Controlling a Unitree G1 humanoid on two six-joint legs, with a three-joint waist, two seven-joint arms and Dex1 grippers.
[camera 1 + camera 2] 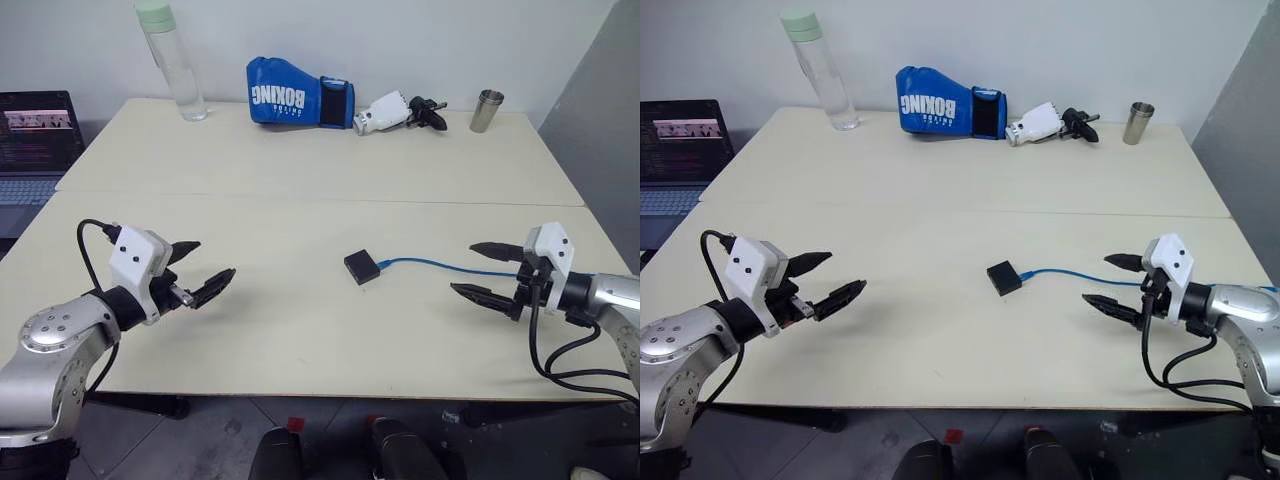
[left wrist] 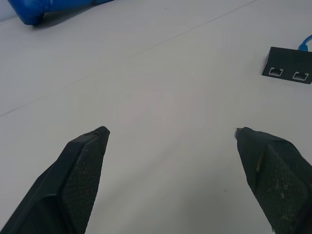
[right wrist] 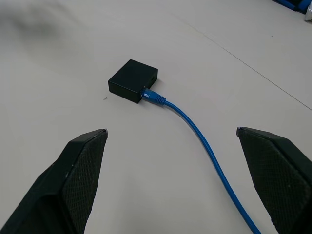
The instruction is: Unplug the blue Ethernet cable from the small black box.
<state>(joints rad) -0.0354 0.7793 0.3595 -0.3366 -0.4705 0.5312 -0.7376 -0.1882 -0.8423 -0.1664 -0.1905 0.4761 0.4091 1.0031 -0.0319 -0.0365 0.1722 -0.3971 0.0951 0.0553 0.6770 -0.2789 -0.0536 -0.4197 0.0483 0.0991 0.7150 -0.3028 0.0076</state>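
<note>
Cream-coloured and matte, the tabletop is made of two slabs meeting at a seam that runs across it; it stands against a white wall, with a grey panel on the right and a grey floor below the near edge. An open laptop sits beside its far left corner.

Near the middle lies one small black box, and one blue Ethernet cable is plugged into its right edge, trailing across the surface toward the right hand. The left wrist view shows two free ports on another edge of the box.

Along the far edge stand one clear water bottle with a pale green cap, one blue boxing glove, one spare white-and-black gripper lying on its side, and one metal cup.

There are two hands: the left hand hovers over the near left of the tabletop, the right over the near right, each with its two black fingers spread wide and holding nothing.
</note>
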